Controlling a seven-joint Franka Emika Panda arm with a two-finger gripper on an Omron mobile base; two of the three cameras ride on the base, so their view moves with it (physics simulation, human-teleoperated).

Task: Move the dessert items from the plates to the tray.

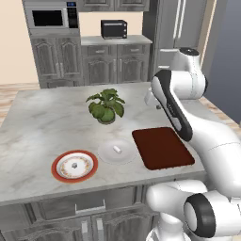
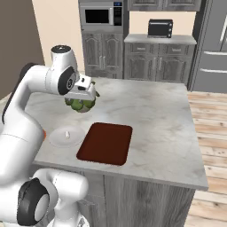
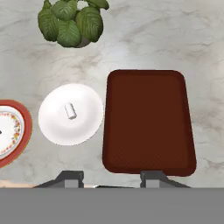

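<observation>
Tray (image 3: 148,122) has nothing on it yet; both morsels sit on their plates: cylinder (image 3: 70,111) and lump (image 1: 75,165). Hand (image 3: 109,177) hovers, holding nothing.

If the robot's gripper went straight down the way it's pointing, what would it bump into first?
Probably the left edge of the tray, since the gripper hangs open above that edge. Depth is hard to judge; it could land beside the tray.
</observation>
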